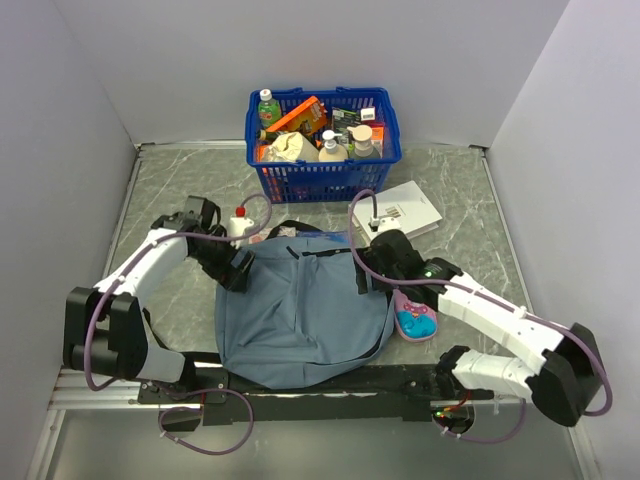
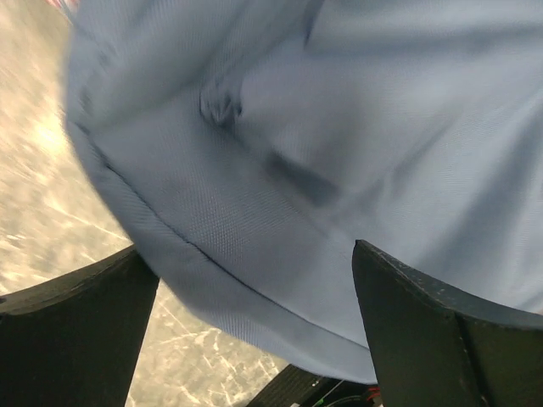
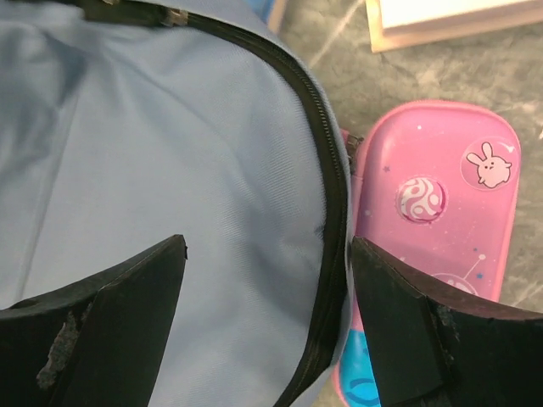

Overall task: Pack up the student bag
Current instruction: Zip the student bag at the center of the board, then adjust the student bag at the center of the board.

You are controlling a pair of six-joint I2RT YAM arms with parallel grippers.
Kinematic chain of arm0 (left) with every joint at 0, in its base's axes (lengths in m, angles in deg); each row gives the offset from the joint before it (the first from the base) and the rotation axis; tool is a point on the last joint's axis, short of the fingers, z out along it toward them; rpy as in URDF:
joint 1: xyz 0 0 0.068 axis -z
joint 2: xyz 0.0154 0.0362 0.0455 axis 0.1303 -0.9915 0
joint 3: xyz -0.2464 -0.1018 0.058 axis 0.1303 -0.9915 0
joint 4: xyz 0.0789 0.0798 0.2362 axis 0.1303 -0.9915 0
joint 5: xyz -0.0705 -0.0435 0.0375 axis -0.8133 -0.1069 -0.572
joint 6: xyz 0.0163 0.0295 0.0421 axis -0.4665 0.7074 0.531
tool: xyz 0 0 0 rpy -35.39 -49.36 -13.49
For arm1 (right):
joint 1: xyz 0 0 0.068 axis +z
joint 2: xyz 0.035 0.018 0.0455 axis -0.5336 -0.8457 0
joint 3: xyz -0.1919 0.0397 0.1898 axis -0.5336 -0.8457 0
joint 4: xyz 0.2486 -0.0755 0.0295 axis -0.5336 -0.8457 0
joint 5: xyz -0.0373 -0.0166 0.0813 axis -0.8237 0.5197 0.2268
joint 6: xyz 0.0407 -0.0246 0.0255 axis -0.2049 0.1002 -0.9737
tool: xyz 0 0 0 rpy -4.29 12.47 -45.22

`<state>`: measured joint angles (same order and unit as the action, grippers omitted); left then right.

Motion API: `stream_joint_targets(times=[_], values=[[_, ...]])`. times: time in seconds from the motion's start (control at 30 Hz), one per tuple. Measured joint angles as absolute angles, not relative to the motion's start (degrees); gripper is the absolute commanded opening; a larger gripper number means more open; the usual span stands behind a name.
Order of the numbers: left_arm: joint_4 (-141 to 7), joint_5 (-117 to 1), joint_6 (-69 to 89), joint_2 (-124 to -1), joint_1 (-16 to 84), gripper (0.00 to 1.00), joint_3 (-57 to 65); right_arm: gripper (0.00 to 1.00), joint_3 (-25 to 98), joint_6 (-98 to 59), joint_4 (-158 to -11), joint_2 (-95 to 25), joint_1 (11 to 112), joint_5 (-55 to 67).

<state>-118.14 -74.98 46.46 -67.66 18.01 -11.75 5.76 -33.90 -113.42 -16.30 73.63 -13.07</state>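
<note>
The student bag (image 1: 300, 315), a soft grey-blue backpack, lies flat in the middle of the table. My left gripper (image 1: 238, 268) hovers at its left edge. In the left wrist view the gripper (image 2: 254, 297) is open, its dark fingers (image 2: 76, 339) wide apart over the bag's rounded seam (image 2: 254, 254). At the bag's right edge is my right gripper (image 1: 365, 270). In the right wrist view this gripper (image 3: 267, 280) also stands open, straddling the bag's dark zip (image 3: 329, 212). Neither gripper holds anything.
A pink pencil case (image 1: 413, 318) (image 3: 441, 195) lies against the bag's right side, under my right wrist. A white book (image 1: 402, 210) is behind it. A blue basket (image 1: 322, 178) full of bottles and packets stands at the back. A small white camera mount sits on my left wrist.
</note>
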Motion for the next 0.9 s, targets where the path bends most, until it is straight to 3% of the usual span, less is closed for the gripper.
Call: stream_joint_targets(times=[0.13, 0.2, 0.23, 0.27, 0.33, 0.37, 0.4, 0.47, 0.5, 0.57, 0.63, 0.9], values=[[-115.9, -73.5, 46.8, -67.2, 18.0, 0.97, -16.4, 0.79, 5.9, -32.4, -114.2, -19.8, 71.6, -13.6], [-114.6, -73.3, 46.9, -67.1, 18.0, 0.90, -17.3, 0.70, 6.0, -32.0, -114.5, -20.8, 70.4, -13.8], [-114.1, -73.3, 46.9, -67.1, 18.0, 0.84, -17.4, 0.64, 6.0, -31.8, -114.5, -21.2, 69.8, -13.7], [-113.5, -73.4, 46.9, -67.0, 18.0, 0.71, -17.5, 0.58, 6.1, -31.7, -114.5, -21.6, 69.4, -13.6], [-112.0, -73.7, 46.9, -66.9, 18.0, 0.56, -17.7, 0.39, 6.1, -32.0, -114.4, -22.2, 68.9, -12.3], [-111.1, -73.9, 46.6, -66.6, 18.0, 0.39, -17.8, 0.33, 6.1, -32.1, -114.3, -22.3, 68.9, -11.5], [-110.1, -74.2, 46.3, -66.1, 18.0, 0.34, -18.0, 0.19, 6.0, -32.3, -114.2, -22.2, 69.0, -10.6], [-108.9, -74.9, 45.4, -64.5, 17.9, 0.18, -17.7, 0.08, 5.7, -32.9, -113.5, -20.7, 69.0, -8.3], [-109.0, -75.2, 44.8, -64.0, 18.0, 0.16, -17.1, 0.00, 5.5, -32.8, -113.3, -19.4, 69.0, -7.3], [-109.6, -75.4, 43.7, -64.1, 18.0, 0.08, -13.9, 0.00, 5.2, -32.8, -113.4, -16.1, 69.3, -5.6], [-111.1, -75.4, 42.6, -65.6, 17.9, 0.05, -7.9, 0.00, 5.9, -32.8, -114.6, -13.4, 69.9, -4.8], [-114.0, -74.0, 39.6, -72.5, 15.9, 0.06, 14.8, 0.00, 14.9, -34.3, -116.3, -11.7, 74.5, -2.0]])
